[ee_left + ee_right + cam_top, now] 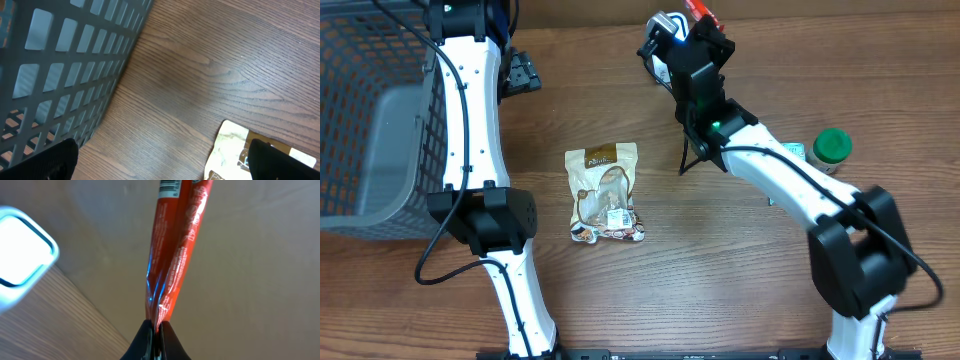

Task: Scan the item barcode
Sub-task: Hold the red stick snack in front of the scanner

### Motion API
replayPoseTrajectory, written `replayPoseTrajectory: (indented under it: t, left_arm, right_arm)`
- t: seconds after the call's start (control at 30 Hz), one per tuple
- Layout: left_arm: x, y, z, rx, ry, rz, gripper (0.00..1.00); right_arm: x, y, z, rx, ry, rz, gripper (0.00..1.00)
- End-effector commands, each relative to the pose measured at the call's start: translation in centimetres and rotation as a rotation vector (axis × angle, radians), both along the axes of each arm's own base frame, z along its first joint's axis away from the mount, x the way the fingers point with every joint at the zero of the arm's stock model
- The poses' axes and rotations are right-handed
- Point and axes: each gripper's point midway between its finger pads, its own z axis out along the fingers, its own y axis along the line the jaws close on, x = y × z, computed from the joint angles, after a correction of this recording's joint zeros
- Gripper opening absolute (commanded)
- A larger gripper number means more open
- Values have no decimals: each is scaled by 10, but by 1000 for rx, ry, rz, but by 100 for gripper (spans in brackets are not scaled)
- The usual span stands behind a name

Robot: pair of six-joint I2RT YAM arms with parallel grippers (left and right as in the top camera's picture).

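A long red packet (172, 255) hangs pinched by its lower end in my right gripper (156, 330), which is shut on it. Its barcode (168, 187) shows at the packet's far end, at the top of the right wrist view. The white scanner (20, 255) glows to the left of the packet. From overhead, the right gripper (705, 40) holds the red packet (701, 12) at the far edge of the table, beside the scanner (665, 35). My left gripper (520, 72) stands open at the back left, nothing between its fingers (55, 160).
A grey mesh basket (370, 120) fills the left side and is close to the left gripper (165, 167). A tan snack bag (605, 195) lies mid-table. A green-lidded jar (832, 147) stands at the right, behind the right arm.
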Motion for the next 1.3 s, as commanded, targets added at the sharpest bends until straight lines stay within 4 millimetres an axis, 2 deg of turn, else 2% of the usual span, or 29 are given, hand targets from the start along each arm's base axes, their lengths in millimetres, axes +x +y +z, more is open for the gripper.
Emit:
replayPoseTrajectory:
  t: [0.0,0.23,0.43,0.7,0.83,1.07,1.27]
  left_arm:
    - [-1,0,11,14,-24,0,100]
    - [-1,0,11,14,-24,-2,100]
    - [-1,0,11,14,-24,-2,100]
    - [-1,0,11,14,-24,-2,100]
    - [-1,0,11,14,-24,-2,100]
    - [-1,0,11,14,-24,-2,100]
    - [-1,0,11,14,-24,-2,100]
  right_arm:
    - [10,-1,-22,-80,7,-45,4]
    - [25,9,-67,-70,-11,-46,4]
    - [36,11,-123,-252,31,-30,4]
    - [39,9,-171,-309,62,-29,4]
    - [41,2,-176,-312,65,-44,4]
    - [48,-13,-158,-339,9,-86,4]
    - [49,-15,-171,-373,65,-65,4]
